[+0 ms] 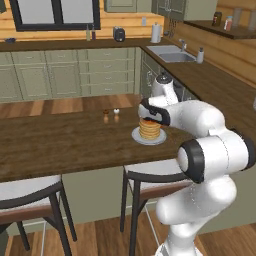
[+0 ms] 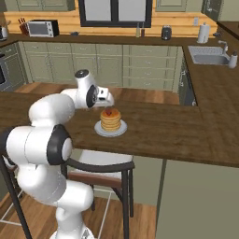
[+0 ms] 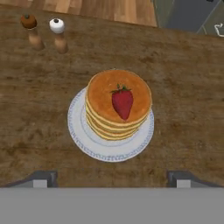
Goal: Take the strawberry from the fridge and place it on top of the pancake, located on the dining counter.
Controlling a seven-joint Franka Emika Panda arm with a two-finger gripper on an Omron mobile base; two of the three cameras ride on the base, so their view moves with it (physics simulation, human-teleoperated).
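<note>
The strawberry lies on its side on top of the pancake, a golden-brown stack on a small white plate on the dark wooden dining counter. My gripper hovers straight above the stack, open, with nothing between its fingertips. From the right base view, the red strawberry shows on the pancake, just under the gripper. From the left base view, the hand hangs over the pancake. The fridge is out of view.
Salt and pepper shakers stand on the counter behind the plate, also seen at the shakers. White-cushioned stools sit under the counter's near edge. A sink lies in the far wooden counter.
</note>
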